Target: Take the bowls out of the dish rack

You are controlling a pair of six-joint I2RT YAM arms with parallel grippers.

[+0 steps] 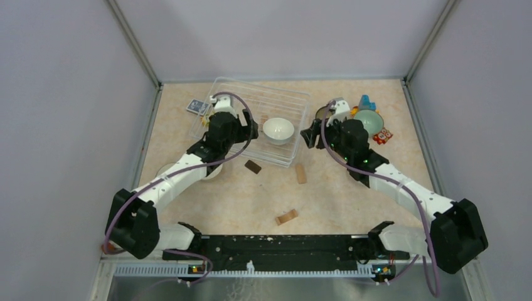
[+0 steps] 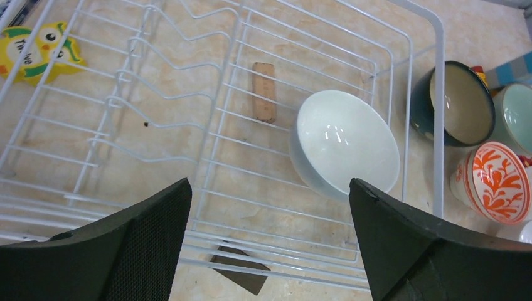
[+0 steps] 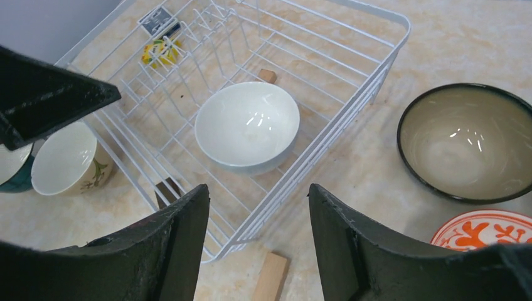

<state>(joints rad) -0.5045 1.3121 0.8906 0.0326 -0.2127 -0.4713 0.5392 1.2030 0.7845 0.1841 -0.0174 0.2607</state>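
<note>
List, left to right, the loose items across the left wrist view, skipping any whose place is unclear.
yellow owl card → wooden block → white bowl → dark bowl → pale green bowl

A robot lab cell: plain walls (image 1: 56, 94) enclosing a tabletop (image 1: 339, 194).

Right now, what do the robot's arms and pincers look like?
The left arm and right arm are made of white tube sections joined by chunky black joints. A thin purple cable loops along each one. The left pincer and right pincer each have two black wedge-shaped fingers with dotted grip pads inside.
</note>
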